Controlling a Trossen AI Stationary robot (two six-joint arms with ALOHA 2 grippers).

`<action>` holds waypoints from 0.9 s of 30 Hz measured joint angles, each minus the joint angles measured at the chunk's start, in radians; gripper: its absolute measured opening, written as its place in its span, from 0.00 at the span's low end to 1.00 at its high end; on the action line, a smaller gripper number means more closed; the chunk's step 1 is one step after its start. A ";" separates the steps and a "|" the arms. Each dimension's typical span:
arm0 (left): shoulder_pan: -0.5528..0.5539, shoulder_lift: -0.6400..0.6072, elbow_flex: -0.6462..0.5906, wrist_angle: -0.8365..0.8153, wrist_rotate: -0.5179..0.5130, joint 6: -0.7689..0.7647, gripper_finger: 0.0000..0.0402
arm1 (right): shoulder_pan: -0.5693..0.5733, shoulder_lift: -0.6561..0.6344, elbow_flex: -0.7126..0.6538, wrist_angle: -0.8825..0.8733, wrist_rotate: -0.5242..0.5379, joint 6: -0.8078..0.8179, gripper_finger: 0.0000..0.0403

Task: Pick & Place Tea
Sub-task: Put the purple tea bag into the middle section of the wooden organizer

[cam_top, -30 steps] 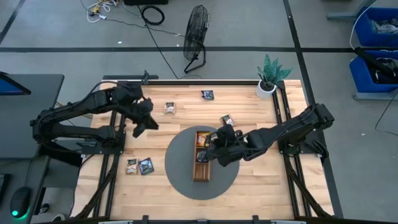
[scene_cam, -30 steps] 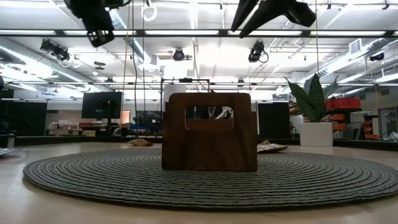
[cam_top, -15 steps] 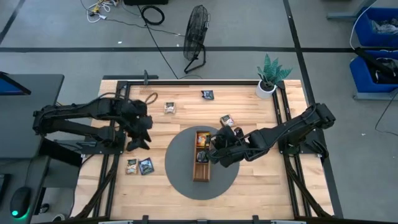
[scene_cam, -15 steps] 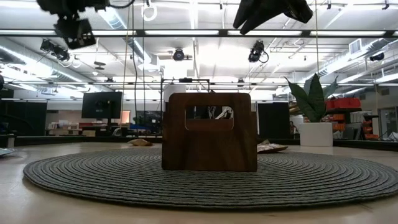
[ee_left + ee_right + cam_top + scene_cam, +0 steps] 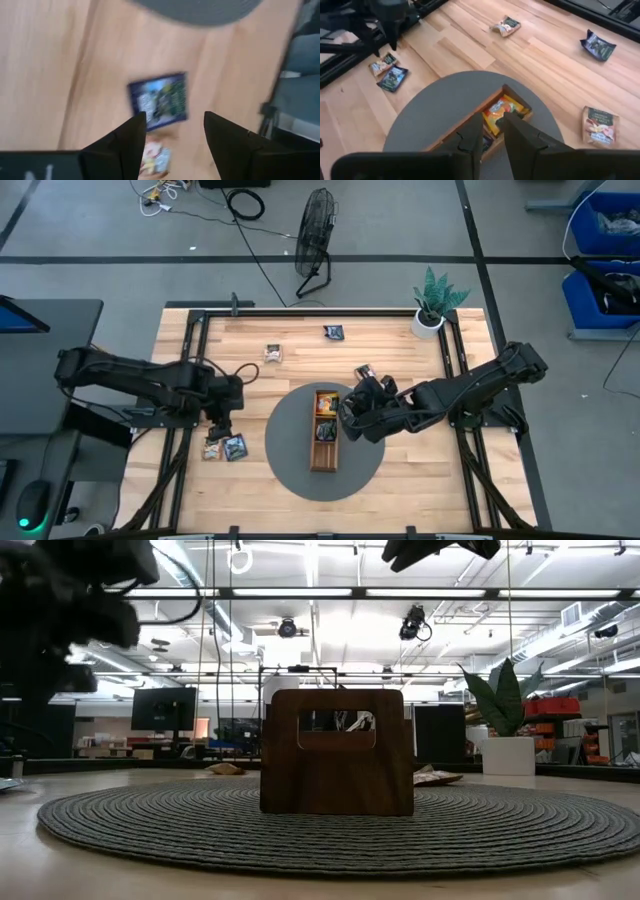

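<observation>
Two small flat tea sachets (image 5: 225,446) lie under the left pincer (image 5: 172,127), fingers apart. Right pincer (image 5: 492,127) hovers above the long brown wooden tray (image 5: 324,450), fingers narrowly parted, empty.

Even, bright overhead light; ceiling strip lights (image 5: 330,592) show in the low view, slightly blown out. Shadows on the table (image 5: 400,470) soft and short. Left wrist view heavily motion-blurred: blue sachet (image 5: 159,98) smeared, print unreadable. Left arm (image 5: 70,600) a dark, out-of-focus mass in the low view. Right wrist view sharp; high view crisp throughout.
</observation>
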State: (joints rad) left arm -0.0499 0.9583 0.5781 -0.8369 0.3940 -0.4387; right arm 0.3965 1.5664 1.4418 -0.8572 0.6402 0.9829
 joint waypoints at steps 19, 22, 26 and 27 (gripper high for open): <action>-0.089 0.011 -0.170 0.181 -0.069 -0.092 0.50 | 0.000 -0.007 0.000 -0.013 0.007 0.002 0.21; -0.099 0.012 -0.184 0.212 -0.061 -0.100 0.50 | 0.000 -0.007 0.000 -0.013 0.007 -0.002 0.21; -0.119 0.019 -0.200 0.233 -0.061 -0.101 0.50 | 0.000 -0.007 0.000 -0.014 0.015 -0.001 0.21; -0.122 0.030 -0.202 0.246 -0.061 -0.105 0.50 | 0.000 -0.006 0.000 -0.013 0.019 -0.001 0.21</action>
State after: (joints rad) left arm -0.1714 0.9887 0.3760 -0.5911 0.3332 -0.5438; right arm 0.3963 1.5600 1.4418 -0.8706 0.6591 0.9817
